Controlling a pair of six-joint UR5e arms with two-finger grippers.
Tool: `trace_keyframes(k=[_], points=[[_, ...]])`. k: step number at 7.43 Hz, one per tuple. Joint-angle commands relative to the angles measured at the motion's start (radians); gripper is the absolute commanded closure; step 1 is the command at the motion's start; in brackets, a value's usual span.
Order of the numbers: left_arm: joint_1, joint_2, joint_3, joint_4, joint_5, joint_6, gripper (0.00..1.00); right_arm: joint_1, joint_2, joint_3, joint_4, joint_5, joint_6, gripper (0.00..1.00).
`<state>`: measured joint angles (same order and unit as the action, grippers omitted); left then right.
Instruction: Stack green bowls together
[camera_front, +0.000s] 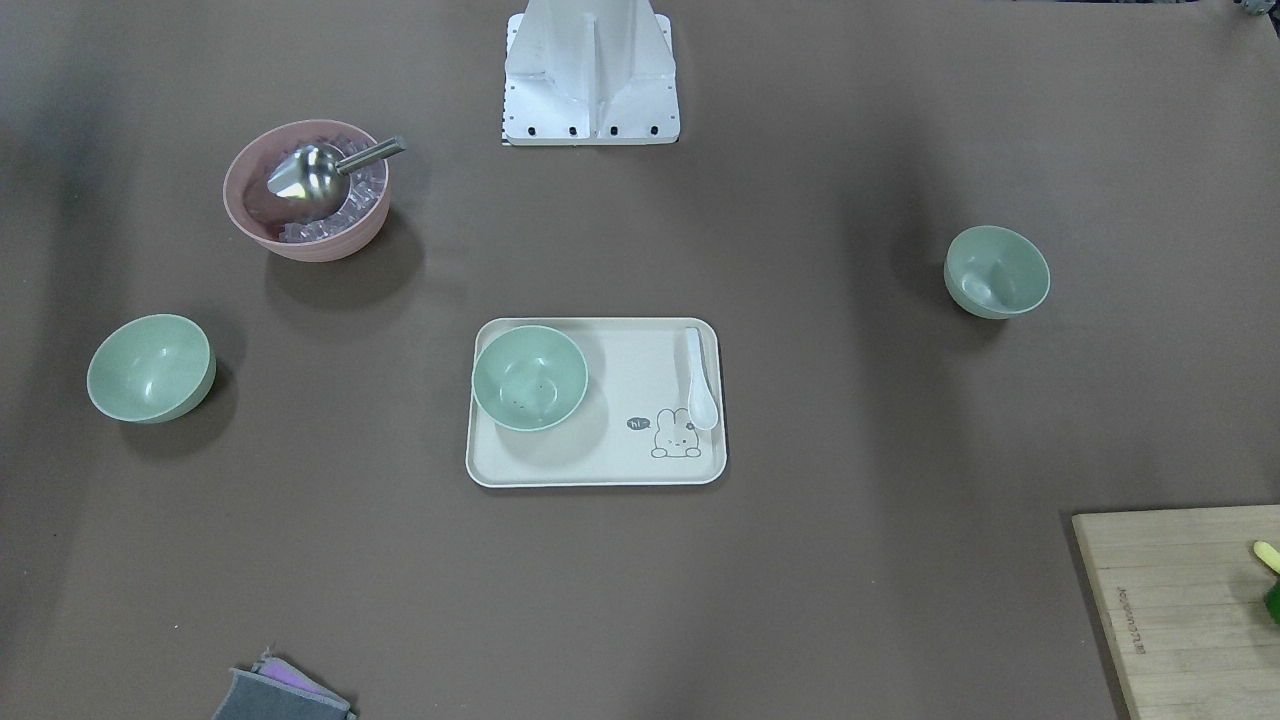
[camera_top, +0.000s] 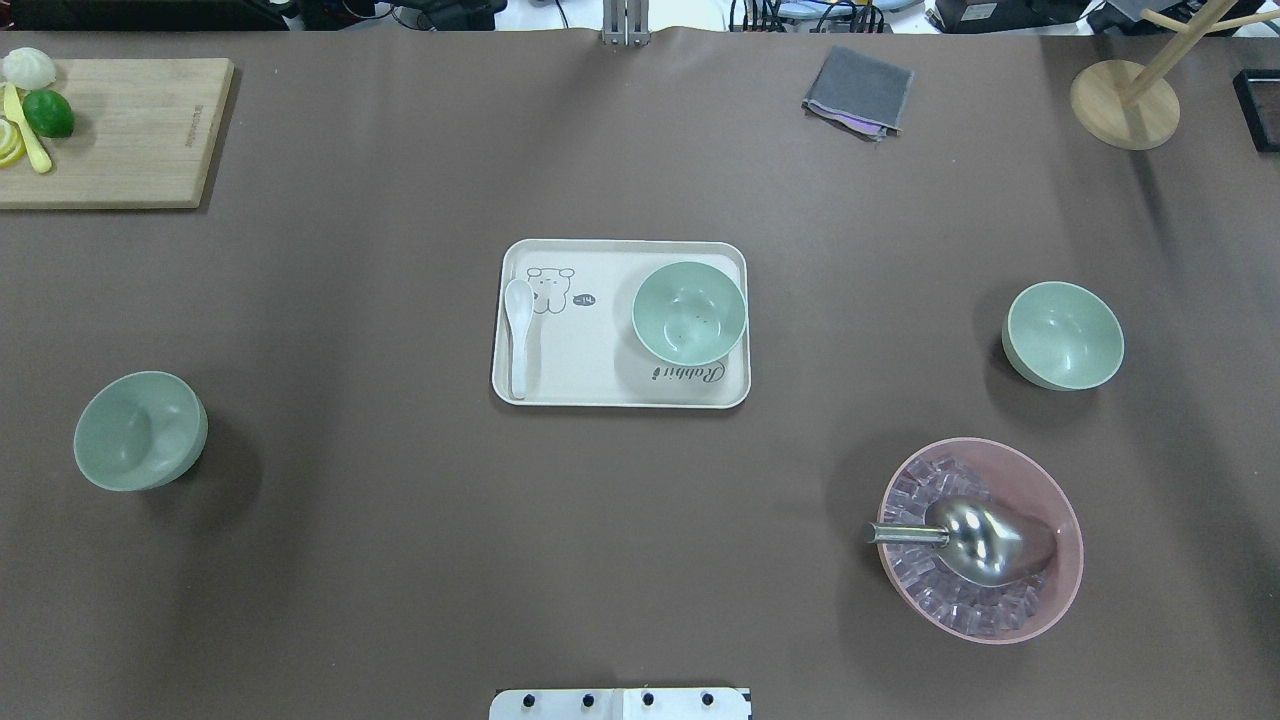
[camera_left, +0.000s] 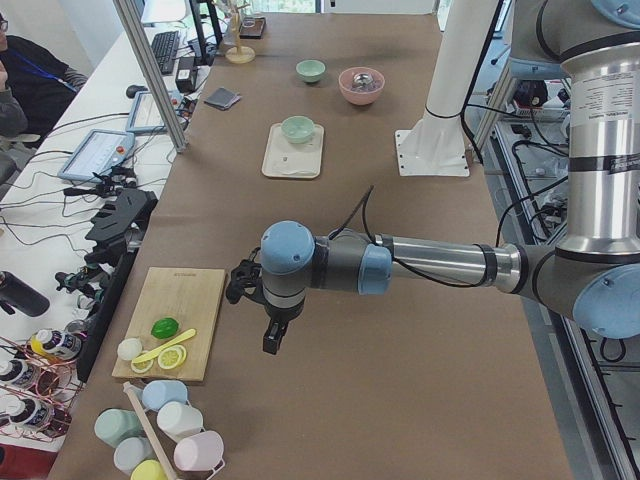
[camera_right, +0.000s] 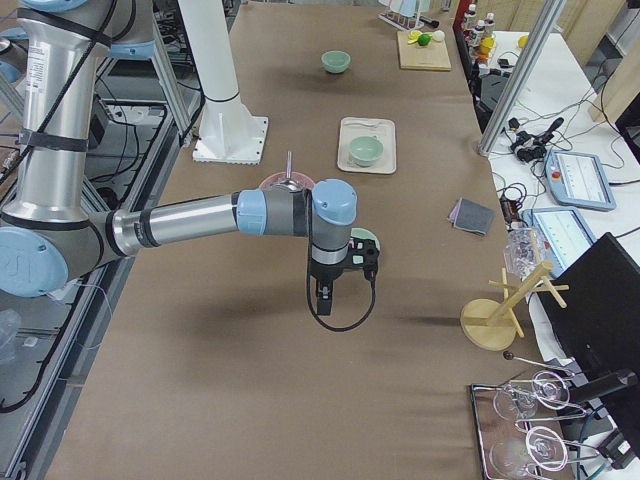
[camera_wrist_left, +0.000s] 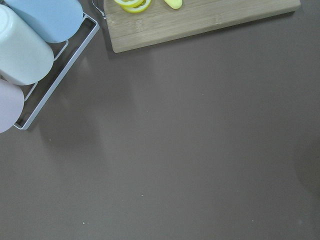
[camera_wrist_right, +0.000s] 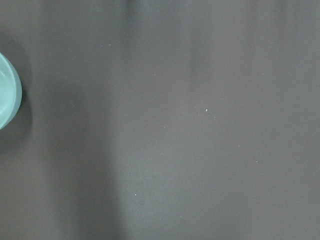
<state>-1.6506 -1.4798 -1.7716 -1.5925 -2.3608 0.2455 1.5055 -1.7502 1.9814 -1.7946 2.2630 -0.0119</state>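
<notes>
While the green bowl (camera_top: 689, 313) sits on the rabbit tray (camera_top: 620, 398) and the left bowl (camera_top: 140, 431) and right bowl (camera_top: 1063, 335) lie far apart on the worktop (camera_top: 400, 550), the left hand (camera_left: 272, 335) and right hand (camera_right: 321, 298), seemingly empty, opening impossible to tell, must first fetch one.

edge of a green bowl on a brown table

only a curved slice of one pale green bowl (camera_wrist_right: 7, 92) showed, cut off by the left border a little above mid-height, with its rim and a bit of inner wall visible. the rest was the matte brown table (camera_wrist_right: 200, 165). a soft shadow (camera_wrist_right: 65, 165) lay just beside the bowl and ran down the left part. a few tiny pale specks (camera_wrist_right: 206, 110) dotted the surface right of centre.
</notes>
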Motion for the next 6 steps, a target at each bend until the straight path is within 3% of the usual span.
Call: trace_keyframes(k=[1, 3, 6], points=[[0.0, -0.007, -0.023, -0.006, 0.002, 0.0, 0.01, -0.001, 0.055, 0.011, 0.017, 0.001, 0.001, 0.0], [0.003, -0.008, -0.035, -0.041, 0.002, -0.009, 0.01, -0.001, 0.058, 0.001, 0.125, 0.001, 0.0, 0.0], [0.006, -0.014, -0.011, -0.058, -0.002, -0.008, 0.01, -0.01, 0.081, -0.015, 0.129, 0.092, 0.0, 0.0]])
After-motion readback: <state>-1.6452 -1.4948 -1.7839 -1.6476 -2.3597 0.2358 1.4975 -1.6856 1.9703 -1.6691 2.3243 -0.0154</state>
